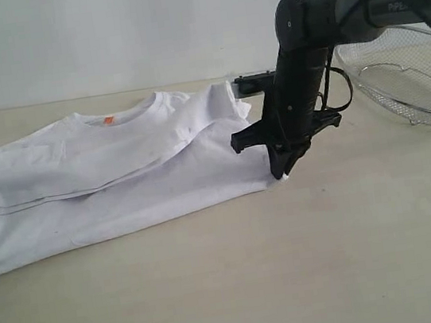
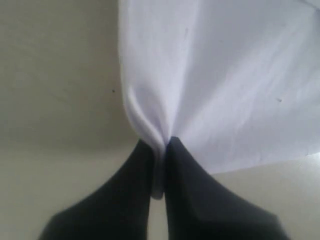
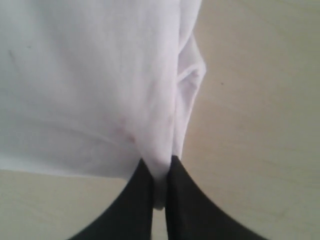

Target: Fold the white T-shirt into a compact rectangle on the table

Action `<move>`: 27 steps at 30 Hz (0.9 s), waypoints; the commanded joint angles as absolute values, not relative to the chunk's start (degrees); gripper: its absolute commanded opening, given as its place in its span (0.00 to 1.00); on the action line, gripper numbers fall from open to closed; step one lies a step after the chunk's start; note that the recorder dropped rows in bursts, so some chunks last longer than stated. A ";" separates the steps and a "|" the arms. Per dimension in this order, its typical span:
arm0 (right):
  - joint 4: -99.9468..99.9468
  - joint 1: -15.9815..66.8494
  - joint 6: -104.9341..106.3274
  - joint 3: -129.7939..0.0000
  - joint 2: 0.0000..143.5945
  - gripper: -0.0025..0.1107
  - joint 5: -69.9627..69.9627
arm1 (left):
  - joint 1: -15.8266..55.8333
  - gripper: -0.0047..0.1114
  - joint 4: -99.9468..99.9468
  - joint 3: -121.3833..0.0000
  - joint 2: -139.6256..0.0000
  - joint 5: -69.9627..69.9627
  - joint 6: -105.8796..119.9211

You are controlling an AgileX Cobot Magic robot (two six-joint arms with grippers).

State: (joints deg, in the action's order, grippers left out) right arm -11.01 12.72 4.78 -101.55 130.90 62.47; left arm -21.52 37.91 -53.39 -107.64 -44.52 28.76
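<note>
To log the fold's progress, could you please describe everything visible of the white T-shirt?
The white T-shirt looks like thin, soft cotton and lies partly folded in layers on the table, collar and orange neck tag up at the far edge; no print shows. The left gripper is shut on its edge at one end, the right gripper at the other.

The pale beige tabletop (image 1: 296,279) lies open across the near side, in front of the white cotton T-shirt (image 1: 122,183). At far right, the silver wire-mesh basket (image 1: 405,79) blocks passage beside the black right arm (image 1: 300,85).
</note>
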 commanded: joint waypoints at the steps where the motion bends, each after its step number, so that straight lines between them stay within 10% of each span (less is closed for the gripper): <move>1: -8.66 12.52 4.33 -101.22 129.61 0.02 65.24 | -21.63 0.08 35.08 -53.39 -106.97 -45.55 27.81; 27: -8.60 12.52 3.97 -77.11 117.26 0.02 55.16 | -21.63 0.08 34.84 -49.29 -101.01 -50.86 27.81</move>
